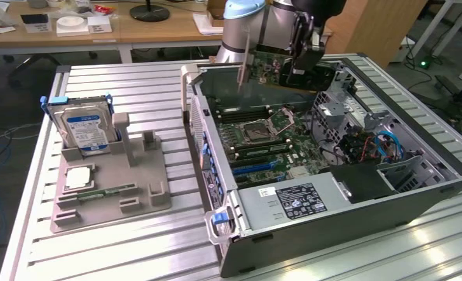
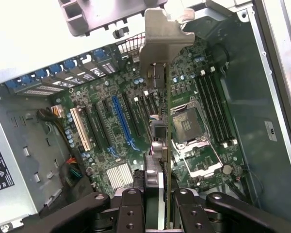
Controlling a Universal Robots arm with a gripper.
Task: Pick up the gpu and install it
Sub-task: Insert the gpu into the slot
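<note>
Your black two-fingered gripper [image 2: 159,190] is clamped on the thin, dark, flat gpu [image 1: 266,69] (edge-on from the wrist, silver metal bracket [image 2: 160,39] at its far end) over the open grey computer case [image 1: 332,234], its long axis roughly parallel to the blue slot [image 2: 122,121] below.

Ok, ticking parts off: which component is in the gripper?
The gpu, the card with the silver bracket, clamped by the gripper over the open case; the hard drive and memory stick sit in the grey holder.
</note>
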